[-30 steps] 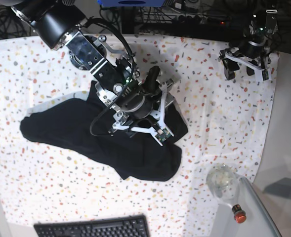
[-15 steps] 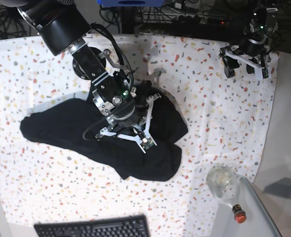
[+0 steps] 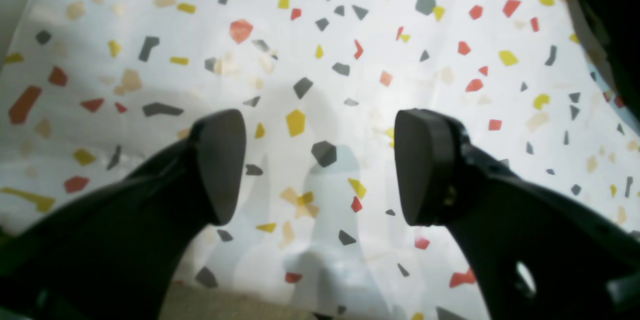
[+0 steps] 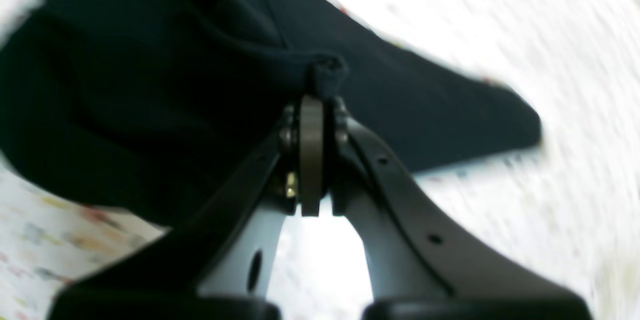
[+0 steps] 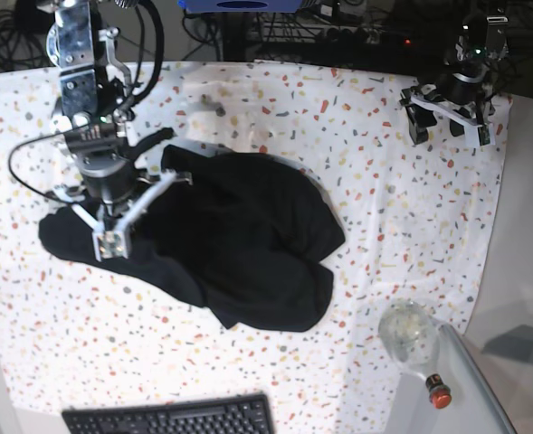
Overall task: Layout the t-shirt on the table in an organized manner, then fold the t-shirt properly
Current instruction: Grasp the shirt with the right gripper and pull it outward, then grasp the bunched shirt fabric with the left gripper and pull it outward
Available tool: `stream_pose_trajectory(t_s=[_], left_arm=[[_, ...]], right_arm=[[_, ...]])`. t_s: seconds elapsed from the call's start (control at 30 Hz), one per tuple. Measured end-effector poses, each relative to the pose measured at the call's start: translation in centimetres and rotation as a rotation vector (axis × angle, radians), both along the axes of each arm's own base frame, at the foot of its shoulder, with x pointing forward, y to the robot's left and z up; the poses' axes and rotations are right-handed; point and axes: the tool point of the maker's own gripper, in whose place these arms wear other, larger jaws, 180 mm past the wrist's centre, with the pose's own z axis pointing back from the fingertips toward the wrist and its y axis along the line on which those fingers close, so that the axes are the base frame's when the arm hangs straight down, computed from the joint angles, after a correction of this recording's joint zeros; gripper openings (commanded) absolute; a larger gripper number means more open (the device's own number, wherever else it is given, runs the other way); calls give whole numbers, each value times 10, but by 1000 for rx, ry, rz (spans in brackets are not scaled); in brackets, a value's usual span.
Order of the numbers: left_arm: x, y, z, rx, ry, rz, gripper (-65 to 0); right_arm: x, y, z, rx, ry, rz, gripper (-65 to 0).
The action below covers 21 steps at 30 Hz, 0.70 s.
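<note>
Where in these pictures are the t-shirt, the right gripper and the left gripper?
t-shirt (image 5: pixel 248 235): base view, middle of the black cloth.
right gripper (image 4: pixel 312 104): right wrist view, tips shut on a pinch of t-shirt.
left gripper (image 3: pixel 320 165): left wrist view, gap between open tips.

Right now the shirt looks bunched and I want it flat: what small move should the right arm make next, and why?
Probably draw the pinched fold outward, away from the heap. The right gripper is shut on a fold of the t-shirt, which lies crumpled on the table. The left gripper rests open on bare cloth at the far corner, too distant to help yet.
</note>
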Motion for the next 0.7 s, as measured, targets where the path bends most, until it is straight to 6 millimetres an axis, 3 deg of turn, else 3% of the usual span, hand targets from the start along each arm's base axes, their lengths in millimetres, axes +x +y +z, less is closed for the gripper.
stream_pose_trajectory(t_s=[0.13,0.27,0.37,0.47,0.57,0.7], left_arm=[[7,-13,-3,-12,2,-30,-201],[27,-44,-1,-56,-35,-102,-201],[32,-60,-2,-70,-32,-152,-201],[39,-75,-3,-78,-31,-186,-202],[58,-107,5,-115,-71,-260,-202],[74,-141,19,-142,-120,-339,-202]], right_arm=[[-38,-67,-12,-22,14,-192,-650],[-83,-123,-20,94,1,-400,-650],[-120,-162,-43,147,60,-563,-650],[-150,-186,-75,193,138,-693,-650],[-179,-195,-96,178,215,-749,-650],[-187,-192,-104,190,244,-761,-650]])
